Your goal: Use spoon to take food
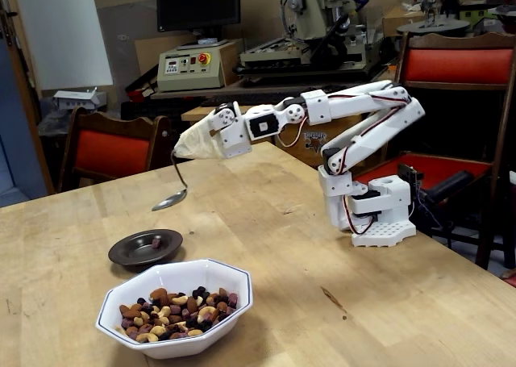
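Note:
The spoon [170,199] is small, shiny and silver, and it hangs bowl-down from a thin bent handle above the wooden table. A beige cone-like covering [198,143] wraps the handle's top and hides the fingers of my gripper [188,148], which holds the spoon there. No food shows in the spoon's bowl. The food [177,309], mixed tan, brown and dark pieces, fills a white octagonal bowl [235,283] at the front left. The spoon hangs behind the bowl and well above it. One dark piece [156,241] lies on a small dark saucer [129,256].
The arm's white base [379,214] stands on the table at the right. Red chairs [109,151] stand behind the table on the left and right. Machines and a monitor fill the background.

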